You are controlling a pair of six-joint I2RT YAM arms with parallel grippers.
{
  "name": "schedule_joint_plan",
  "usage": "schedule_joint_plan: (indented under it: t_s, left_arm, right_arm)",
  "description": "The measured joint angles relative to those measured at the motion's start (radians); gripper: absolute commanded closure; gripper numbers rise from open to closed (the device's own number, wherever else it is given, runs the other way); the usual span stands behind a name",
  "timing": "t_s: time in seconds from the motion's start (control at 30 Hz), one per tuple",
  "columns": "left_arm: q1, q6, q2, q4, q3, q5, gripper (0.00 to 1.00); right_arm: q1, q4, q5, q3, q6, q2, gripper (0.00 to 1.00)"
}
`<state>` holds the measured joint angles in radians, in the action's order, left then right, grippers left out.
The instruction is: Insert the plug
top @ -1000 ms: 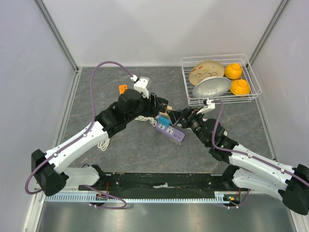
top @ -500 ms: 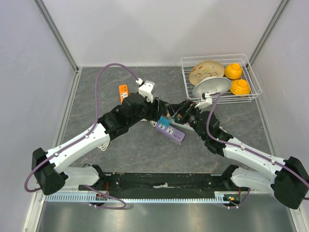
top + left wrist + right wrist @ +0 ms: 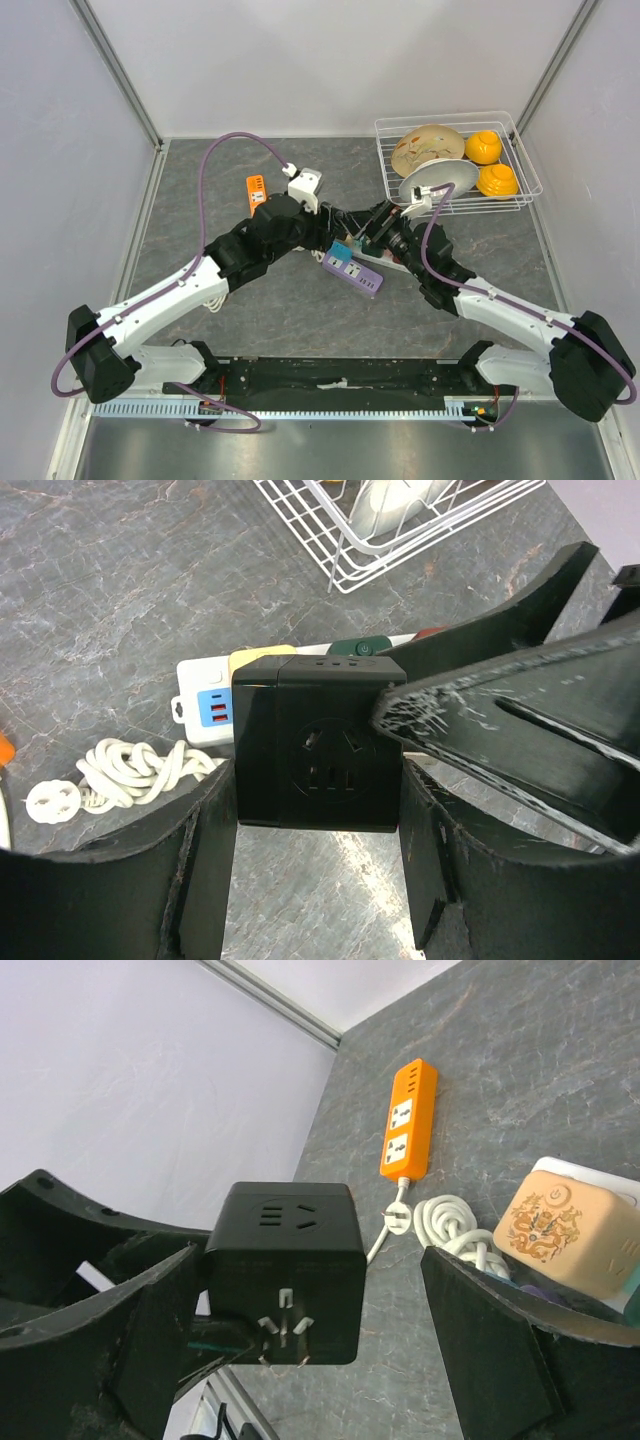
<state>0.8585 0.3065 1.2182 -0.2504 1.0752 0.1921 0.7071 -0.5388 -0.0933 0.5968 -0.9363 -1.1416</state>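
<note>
Wire rack far right: plates, yellow bowls.

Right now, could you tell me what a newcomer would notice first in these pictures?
The black cube clamped in the left gripper at mid-table, with the open right gripper flanking it. A white strip and an orange strip lie nearby; a wire rack of dishes sits far right.
</note>
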Motion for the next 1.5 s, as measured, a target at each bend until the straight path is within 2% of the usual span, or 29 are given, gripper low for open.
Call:
schedule_joint_plan:
  t_s: [0.13, 0.23, 0.27, 0.33, 0.4, 0.43, 0.47, 0.5, 0.53, 0.57, 0.6, 0.63, 0.7, 0.8, 0.93, 1.17, 1.5]
  left_arm:
    - [0.002, -0.006, 0.0, 0.007, -0.005, -0.002, 0.98]
    - [0.003, -0.013, 0.0, 0.018, -0.013, -0.006, 0.98]
    - [0.003, -0.016, -0.001, 0.019, -0.017, -0.008, 0.98]
    - [0.003, -0.021, -0.001, 0.02, -0.022, -0.01, 0.98]
    - [0.005, -0.028, -0.001, 0.019, -0.026, -0.011, 0.95]
    - [0.006, -0.031, -0.001, 0.019, -0.027, -0.01, 0.88]
    - [0.008, -0.034, -0.001, 0.019, -0.028, -0.01, 0.83]
    - [0.008, -0.036, -0.001, 0.021, -0.028, -0.009, 0.7]
    - [0.008, -0.039, -0.001, 0.024, -0.029, -0.01, 0.63]
    - [0.008, -0.04, -0.001, 0.024, -0.029, -0.009, 0.55]
    - [0.008, -0.041, -0.002, 0.023, -0.029, -0.007, 0.48]
    - [0.008, -0.041, -0.002, 0.023, -0.029, -0.008, 0.33]
    - [0.01, -0.042, -0.002, 0.023, -0.031, -0.006, 0.16]
    - [0.009, -0.045, -0.011, 0.022, -0.032, -0.011, 0.07]
    - [-0.019, -0.044, -0.056, 0.022, -0.033, -0.059, 0.05]
    - [-0.236, 0.019, -0.162, 0.082, -0.089, -0.372, 0.03]
    - [-0.343, 0.166, -0.167, 0.225, -0.164, -0.725, 0.03]
  right_arm:
    - [-0.018, -0.029, 0.044, -0.001, -0.032, -0.043, 0.03]
    - [-0.023, -0.045, 0.076, -0.001, -0.046, -0.064, 0.1]
    - [-0.023, -0.051, 0.087, -0.001, -0.052, -0.072, 0.18]
    - [-0.026, -0.056, 0.105, -0.001, -0.059, -0.08, 0.25]
    - [-0.027, -0.068, 0.123, -0.001, -0.068, -0.086, 0.42]
    - [-0.027, -0.077, 0.13, -0.001, -0.072, -0.086, 0.51]
    - [-0.027, -0.076, 0.133, -0.001, -0.071, -0.086, 0.67]
    - [-0.029, -0.075, 0.14, -0.001, -0.069, -0.086, 0.75]
    - [-0.032, -0.076, 0.146, -0.001, -0.073, -0.086, 0.81]
    - [-0.034, -0.076, 0.148, -0.002, -0.073, -0.086, 0.92]
    - [-0.037, -0.076, 0.153, -0.002, -0.073, -0.086, 0.97]
    - [-0.04, -0.076, 0.158, -0.004, -0.073, -0.086, 1.0]
    - [-0.047, -0.079, 0.171, -0.011, -0.073, -0.082, 1.0]
    - [-0.074, -0.081, 0.2, -0.037, -0.07, -0.066, 1.0]
    - [-0.127, -0.09, 0.246, -0.068, -0.07, -0.059, 1.0]
    - [-0.201, -0.193, 0.357, -0.11, -0.072, -0.032, 1.0]
    - [-0.22, -0.417, 0.543, -0.111, -0.116, -0.029, 1.0]
